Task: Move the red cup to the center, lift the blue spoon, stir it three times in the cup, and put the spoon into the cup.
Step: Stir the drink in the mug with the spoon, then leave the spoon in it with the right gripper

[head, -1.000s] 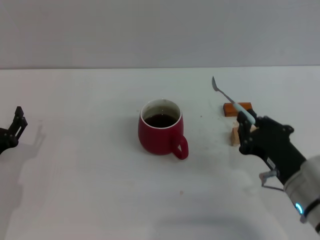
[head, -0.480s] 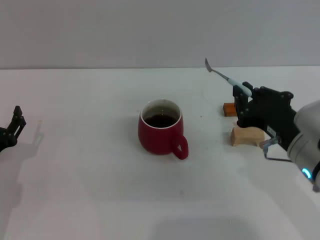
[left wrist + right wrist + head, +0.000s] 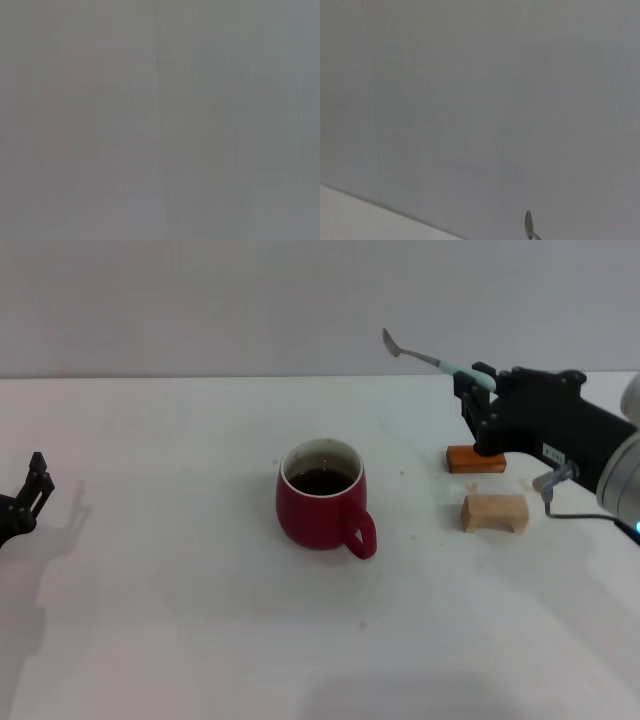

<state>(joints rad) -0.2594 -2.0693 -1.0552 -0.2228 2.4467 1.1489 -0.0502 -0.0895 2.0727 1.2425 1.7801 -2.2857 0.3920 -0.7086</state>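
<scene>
Centrally, the red cup (image 3: 321,506) stood on the table (image 3: 180,640), its handle toward us. Our right gripper (image 3: 478,405), clamped on the handle of the blue spoon (image 3: 428,359), held it high with the bowl pointing at the cup's side, presumably for the stirring approach. Below lay an orange block (image 3: 474,458) and a tan block (image 3: 494,512). Our left gripper (image 3: 30,491) was parked at the table's left edge; whether it was apart or together we could not tell.

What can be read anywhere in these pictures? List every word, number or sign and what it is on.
No text can be read.
The right gripper, shut on the blue spoon, carries a small white label with dark marks, too small to read.
The red cup, orange block and tan block show no writing.
</scene>
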